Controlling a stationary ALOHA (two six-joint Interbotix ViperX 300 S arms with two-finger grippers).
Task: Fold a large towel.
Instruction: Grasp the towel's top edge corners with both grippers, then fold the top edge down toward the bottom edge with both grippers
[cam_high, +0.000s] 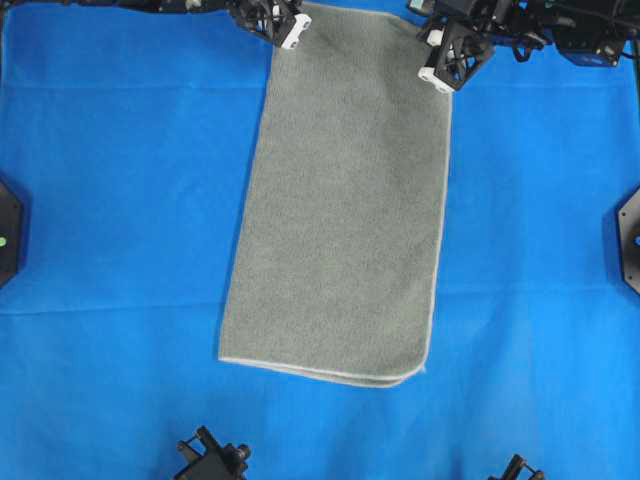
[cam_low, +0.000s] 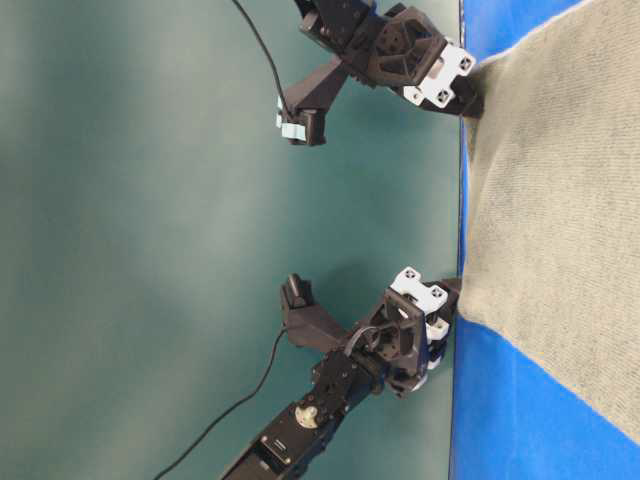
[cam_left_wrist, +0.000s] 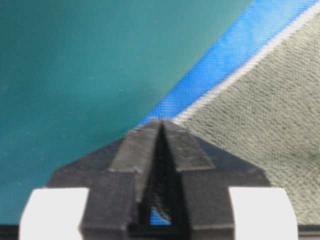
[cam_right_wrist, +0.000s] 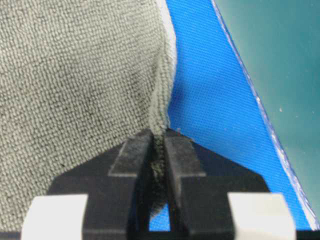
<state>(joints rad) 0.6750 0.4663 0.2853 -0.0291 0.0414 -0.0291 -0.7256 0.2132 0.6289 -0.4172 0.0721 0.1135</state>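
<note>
- A grey-green terry cloth towel (cam_high: 345, 210) with rounded corners and a thin pale stitched hem lies on a bright blue sheet (cam_high: 120, 200) that covers the work surface.
- From overhead, the towel forms a long upright rectangle near the middle, leaning slightly so its bottom sits further left than its top. It looks doubled over: two hem lines run just apart along the bottom edge.
- The towel's top edge reaches the far border of the blue sheet, where both arms meet it.
- The left gripper (cam_high: 291, 33), black with white blocks, sits at the towel's top left corner. Its wrist view shows the black fingers (cam_left_wrist: 140, 150) pressed together, tips at the pale hem; whether cloth is pinched between them cannot be told.
- The right gripper (cam_high: 440, 72), of the same build, sits at the top right corner. Its wrist view shows the fingers (cam_right_wrist: 131, 155) clenched on a raised ridge of towel cloth, which stands up between them.
- The table-level view shows both grippers low at the towel's edge, against a plain teal backdrop (cam_low: 150, 200).
</note>
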